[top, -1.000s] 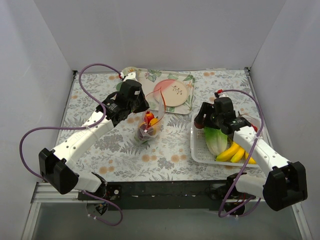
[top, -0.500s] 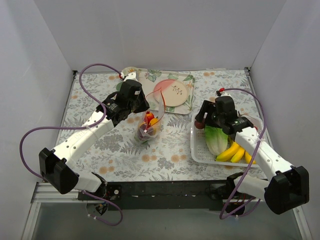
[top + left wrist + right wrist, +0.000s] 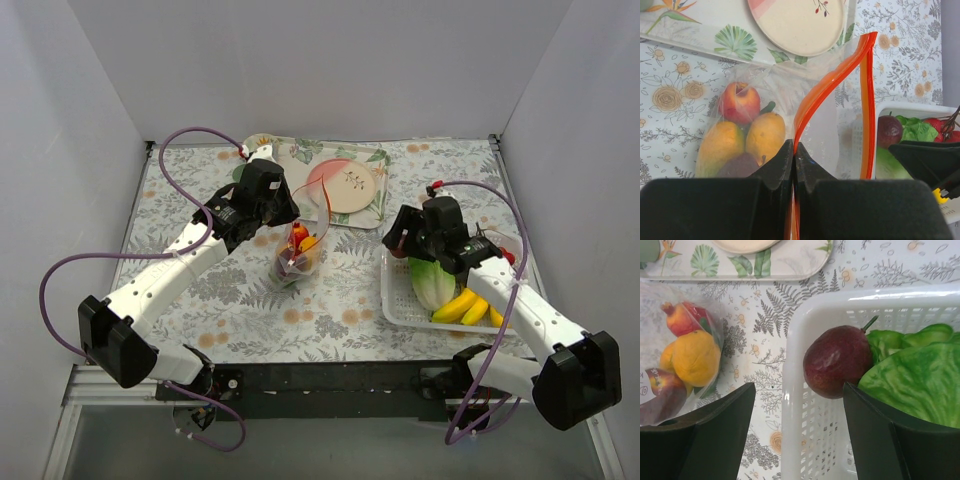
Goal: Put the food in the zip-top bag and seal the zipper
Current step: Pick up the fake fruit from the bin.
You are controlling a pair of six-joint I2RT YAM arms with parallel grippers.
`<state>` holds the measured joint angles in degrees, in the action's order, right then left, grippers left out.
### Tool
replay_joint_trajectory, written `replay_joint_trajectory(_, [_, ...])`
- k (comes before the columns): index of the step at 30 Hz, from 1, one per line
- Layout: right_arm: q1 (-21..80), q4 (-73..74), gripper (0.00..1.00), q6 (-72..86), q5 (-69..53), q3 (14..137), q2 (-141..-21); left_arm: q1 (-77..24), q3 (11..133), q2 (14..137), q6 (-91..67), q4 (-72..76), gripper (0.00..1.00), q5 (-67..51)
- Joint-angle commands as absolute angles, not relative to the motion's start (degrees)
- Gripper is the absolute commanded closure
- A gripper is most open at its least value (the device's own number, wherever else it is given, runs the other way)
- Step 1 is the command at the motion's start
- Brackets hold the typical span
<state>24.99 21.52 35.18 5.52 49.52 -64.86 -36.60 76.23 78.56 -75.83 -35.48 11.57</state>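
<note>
Small white sticker (image 3: pixel 647 388) on the dark apple (image 3: pixel 660 395) low in the bag (image 3: pixel 680 355), its mark too small to read.

Right gripper (image 3: pixel 799 390): spread wide and holding nothing, hanging over the corner wall of the white basket (image 3: pixel 795 340). Left finger outside, over the flowered cloth (image 3: pixel 765 365); right finger over the inside. Just ahead of the right finger, a dark red fruit (image 3: pixel 837 367) with a short stem, lying against the basket wall and touching the green lettuce (image 3: pixel 910 385) on its right. Cannot tell whether finger and fruit touch. Farther back along that arm, yellow bananas (image 3: pixel 465 305) next to the lettuce. Red tomatoes (image 3: pixel 940 125) deeper in the basket, partly hidden by the lettuce.

Beyond the left gripper (image 3: pixel 793 150), a cream plate (image 3: pixel 800 25) on a leaf-printed tray (image 3: pixel 690 35).

Left gripper: clamped tight on the red-orange zipper (image 3: pixel 812 100), holding up one side of the bag's mouth. Mouth gaping in a tall loop, the other run of the strip rising just right of the fingers. Bag clear and crinkled, standing upright between the two grippers, directly ahead of the left one. Inside, left of the pinch: fruits (image 3: pixel 738 102) in a heap, a red-and-yellow one on top, two yellow-orange ones under it, the dark apple at the bottom.
</note>
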Motion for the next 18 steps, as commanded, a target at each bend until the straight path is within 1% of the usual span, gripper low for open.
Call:
replay_joint_trajectory(1, [25.31,17.32,0.21,41.91,2.11,44.83,-61.71,-36.56,76.46,78.57,-75.68,-34.71,1.00,11.42])
replay_joint_trajectory(5, [25.40,18.18,0.18,46.30,3.32,42.10,-59.86,-36.56,76.64,78.31,-75.59,-35.07,1.00,12.13])
replay_joint_trajectory(8, [25.23,18.72,0.09,50.52,6.67,40.00,-58.36,-36.56,76.03,78.05,-75.94,-34.81,1.00,11.60])
replay_joint_trajectory(9, [25.22,16.63,0.06,51.32,6.68,38.42,-57.40,-36.56,75.94,78.05,-76.02,-34.72,1.00,11.43])
replay_joint_trajectory(12, [25.14,12.23,0.03,54.39,6.59,36.74,-56.60,-36.56,75.67,78.05,-76.20,-34.63,1.00,11.34])
replay_joint_trajectory(18, [24.96,9.32,0.02,58.70,8.34,36.30,-59.15,-36.56,76.11,77.87,-75.94,-34.72,1.00,11.43])
